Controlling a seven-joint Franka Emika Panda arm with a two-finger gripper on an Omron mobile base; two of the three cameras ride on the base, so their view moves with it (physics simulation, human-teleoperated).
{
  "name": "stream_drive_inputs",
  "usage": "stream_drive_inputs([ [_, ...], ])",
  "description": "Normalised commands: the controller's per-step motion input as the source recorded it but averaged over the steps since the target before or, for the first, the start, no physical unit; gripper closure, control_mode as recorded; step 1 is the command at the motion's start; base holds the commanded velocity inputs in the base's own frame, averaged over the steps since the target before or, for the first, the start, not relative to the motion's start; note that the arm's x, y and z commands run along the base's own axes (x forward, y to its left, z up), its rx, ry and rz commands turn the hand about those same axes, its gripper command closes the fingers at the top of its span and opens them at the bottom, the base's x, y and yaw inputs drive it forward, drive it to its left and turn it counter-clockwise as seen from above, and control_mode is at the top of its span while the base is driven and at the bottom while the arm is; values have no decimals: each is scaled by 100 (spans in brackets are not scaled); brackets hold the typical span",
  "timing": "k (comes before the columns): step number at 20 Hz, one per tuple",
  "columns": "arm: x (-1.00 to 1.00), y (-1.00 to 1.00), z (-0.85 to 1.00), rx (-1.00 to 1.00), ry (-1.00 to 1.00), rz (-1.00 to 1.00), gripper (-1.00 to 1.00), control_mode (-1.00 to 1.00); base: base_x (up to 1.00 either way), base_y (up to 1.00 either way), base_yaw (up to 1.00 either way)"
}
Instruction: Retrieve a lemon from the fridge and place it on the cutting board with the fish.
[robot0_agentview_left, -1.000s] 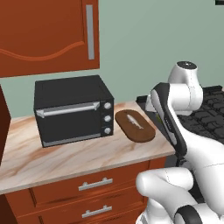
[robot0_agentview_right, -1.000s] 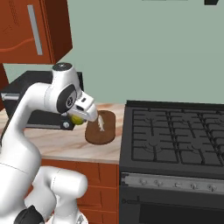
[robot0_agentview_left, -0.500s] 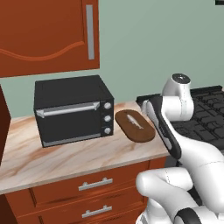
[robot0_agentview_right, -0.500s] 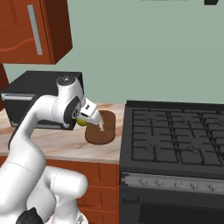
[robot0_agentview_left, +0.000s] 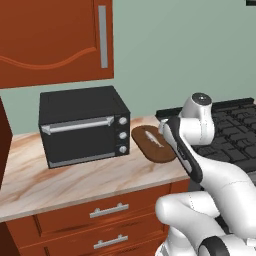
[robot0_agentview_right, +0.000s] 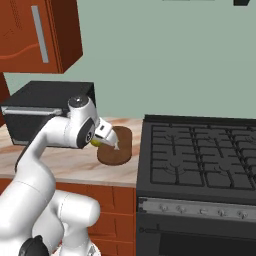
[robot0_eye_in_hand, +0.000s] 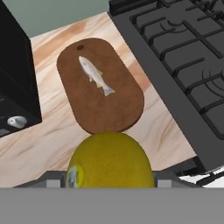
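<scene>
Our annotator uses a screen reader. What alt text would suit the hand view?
A bright yellow lemon sits close between the jaws, above the near end of a brown oval wooden cutting board carrying a small pale fish. A black stovetop lies right, a black toaster oven left.

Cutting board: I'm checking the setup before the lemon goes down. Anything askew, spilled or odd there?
Nothing stands out. The cutting board lies flat on the counter with the fish on it.

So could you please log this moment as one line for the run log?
phase: carry | end effector: shut on lemon, above counter | cutting board: fish on it, no lemon yet
</scene>
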Motion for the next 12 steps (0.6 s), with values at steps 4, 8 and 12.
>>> stream_drive_inputs([
  [4, 34, 0, -25, 0, -1, -1, 100, -100, 0, 0, 0],
  [8, 29, 3, -21, 0, -2, -1, 100, -100, 0, 0, 0],
  [12, 13, 11, -20, 0, 1, -1, 100, -100, 0, 0, 0],
])
